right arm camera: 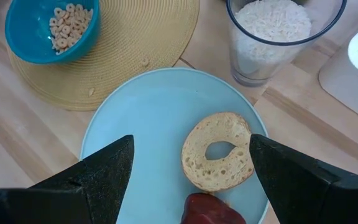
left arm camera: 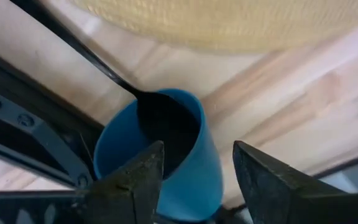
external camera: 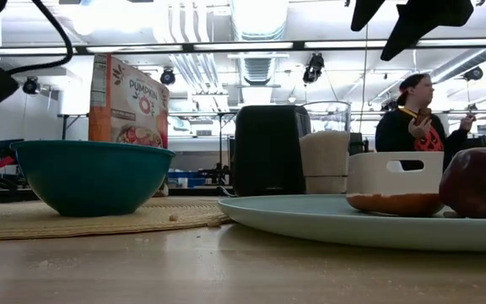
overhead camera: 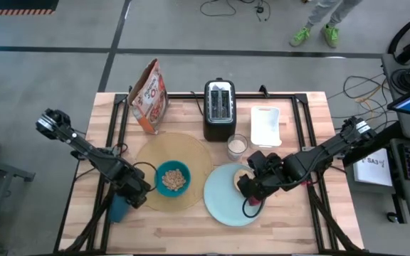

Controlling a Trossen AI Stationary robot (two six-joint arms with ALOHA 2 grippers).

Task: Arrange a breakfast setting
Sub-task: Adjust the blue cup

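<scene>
A round tan placemat (overhead camera: 191, 153) holds a teal bowl (overhead camera: 172, 178) of cereal. A large pale-blue plate (overhead camera: 223, 203) lies to its right. On the plate lie a round bread (right arm camera: 218, 151) and a dark red fruit (right arm camera: 213, 210). A dark blue cup (left arm camera: 166, 155) stands near the table's near left edge. A black spoon (left arm camera: 73, 50) stands in it, its handle leaning on the rim. My left gripper (left arm camera: 194, 165) is open just above the cup. My right gripper (right arm camera: 191, 168) is open wide above the plate, over the bread and fruit.
At the back stand a cereal box (overhead camera: 149, 96), a black toaster (overhead camera: 219, 108), a glass of white grains (overhead camera: 237, 146) and a white container (overhead camera: 266, 125). A person (external camera: 412, 118) stands beyond the table. There is bare wood along the near edge.
</scene>
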